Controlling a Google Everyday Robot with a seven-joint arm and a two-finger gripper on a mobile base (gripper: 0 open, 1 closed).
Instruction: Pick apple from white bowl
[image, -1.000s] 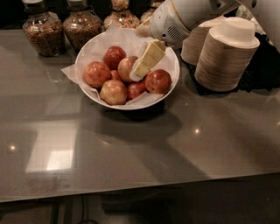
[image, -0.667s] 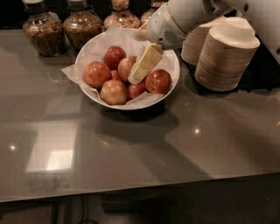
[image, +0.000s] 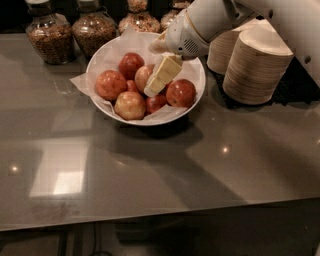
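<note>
The white bowl is lined with crinkled white paper and stands at the back middle of the grey table. It holds several apples. A pale yellow-tan apple with an orange-red blush lies in the middle of the pile, partly hidden behind my gripper. My gripper is cream-coloured, reaches down into the bowl from the upper right, and its tip is right beside that apple. Another pale apple lies at the bowl's front. Darker red apples lie around them.
Two stacks of beige disposable bowls stand right of the white bowl. Glass jars of grains line the back edge at left. The grey glossy table stretches toward the front.
My gripper has moved left and a little down, deeper into the bowl and closer to the middle apple. The apples and bowl have not moved.
</note>
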